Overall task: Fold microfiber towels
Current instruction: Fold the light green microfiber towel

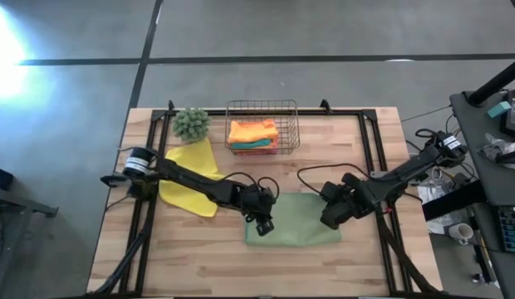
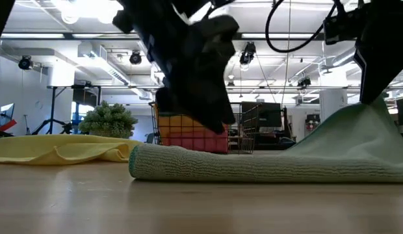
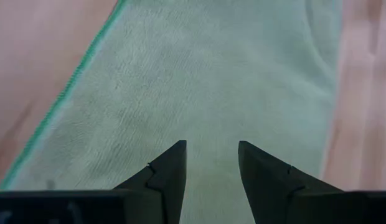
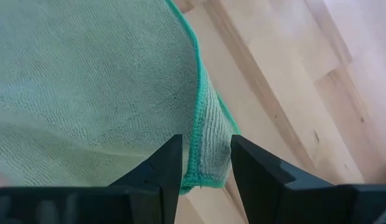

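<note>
The pale sage green towel (image 1: pixel 295 221) lies folded into a rectangle at mid-table, with its right end raised in a peak (image 2: pixel 367 120). My right gripper (image 1: pixel 332 218) is shut on that end. My left gripper (image 1: pixel 264 223) is open just over the towel's left end (image 3: pixel 199 93), with its fingers (image 3: pixel 171 171) apart above the cloth. The yellow towel (image 1: pixel 191 176) lies spread flat at the left. Orange, teal and pink towels (image 1: pixel 253 133) are stacked in the basket. My right gripper pinches the sage towel's hemmed edge (image 4: pixel 198 134) at a right-end corner between its two fingers. It comes from above and from the table's right. The held end is lifted into a peak, and the rest of the towel lies on the table.
The copper wire basket (image 1: pixel 289 112) stands at the far middle, with the spiky green ball plant (image 1: pixel 191 123) to its left. Black frame rails (image 1: pixel 370 158) run along both table sides. Bare wood shows along the near edge (image 1: pixel 257 270).
</note>
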Tool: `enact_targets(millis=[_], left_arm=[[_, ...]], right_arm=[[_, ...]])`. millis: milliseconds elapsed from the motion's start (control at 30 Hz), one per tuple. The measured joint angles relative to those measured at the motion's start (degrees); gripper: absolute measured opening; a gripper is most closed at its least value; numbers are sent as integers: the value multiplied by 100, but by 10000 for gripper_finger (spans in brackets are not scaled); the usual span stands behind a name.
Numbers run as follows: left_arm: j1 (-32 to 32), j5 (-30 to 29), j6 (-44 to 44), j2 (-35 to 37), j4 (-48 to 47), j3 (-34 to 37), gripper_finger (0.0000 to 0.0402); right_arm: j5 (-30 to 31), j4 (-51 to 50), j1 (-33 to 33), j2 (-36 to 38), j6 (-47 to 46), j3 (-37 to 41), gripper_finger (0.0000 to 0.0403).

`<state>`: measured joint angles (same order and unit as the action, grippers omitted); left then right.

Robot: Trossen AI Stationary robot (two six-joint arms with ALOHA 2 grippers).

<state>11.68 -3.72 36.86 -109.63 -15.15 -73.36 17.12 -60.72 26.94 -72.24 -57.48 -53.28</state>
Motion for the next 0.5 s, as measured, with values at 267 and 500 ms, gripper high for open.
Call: enact_targets(millis=[267, 500], left_arm=[[-18, -107, 35, -239, -29, 312, 129], [-111, -460, 171, -305, -611, 288, 129]], right_arm=[[-363, 17, -86, -33, -189, 0, 130], [-366, -147, -86, -30, -319, -45, 131]])
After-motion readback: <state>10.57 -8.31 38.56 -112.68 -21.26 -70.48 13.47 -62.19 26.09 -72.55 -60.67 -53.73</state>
